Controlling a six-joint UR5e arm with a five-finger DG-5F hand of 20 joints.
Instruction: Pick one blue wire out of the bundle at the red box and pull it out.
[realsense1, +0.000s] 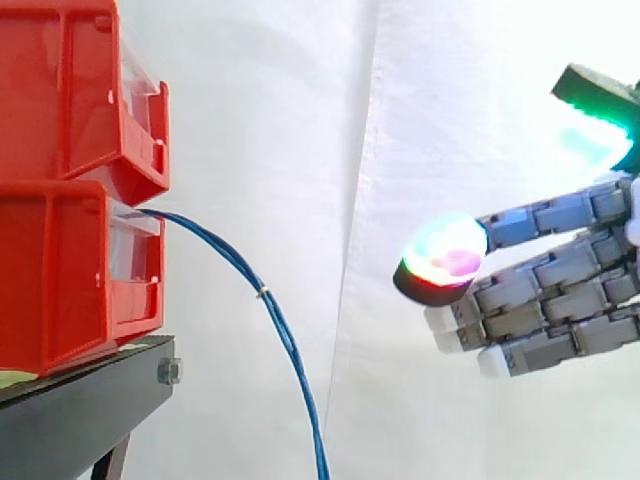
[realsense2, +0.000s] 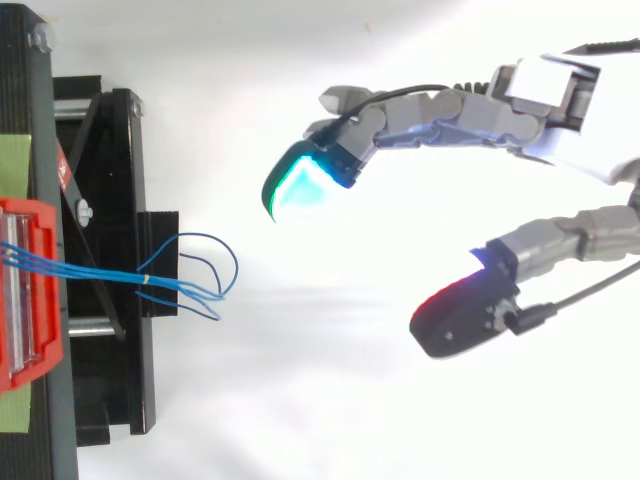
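Observation:
A bundle of thin blue wires (realsense1: 262, 305) leaves the front of the lower red box (realsense1: 75, 270) and droops down past the stand, tied by a small pale band. From above, the blue wires (realsense2: 165, 280) run from the red box (realsense2: 28, 290) to the right and end in loops. My hand (realsense1: 560, 290) hovers well to the right of the wires, apart from them, fingers stretched toward the boxes with nothing between them. In the top view the hand (realsense2: 470, 110) spreads wide, a green-glowing pad above and a red-glowing pad below.
Two red boxes are stacked, the upper red box (realsense1: 85, 100) on the lower one, on a black stand (realsense1: 90, 410). The stand's black frame (realsense2: 110, 270) shows from above. A white curtain (realsense1: 300, 150) hangs behind.

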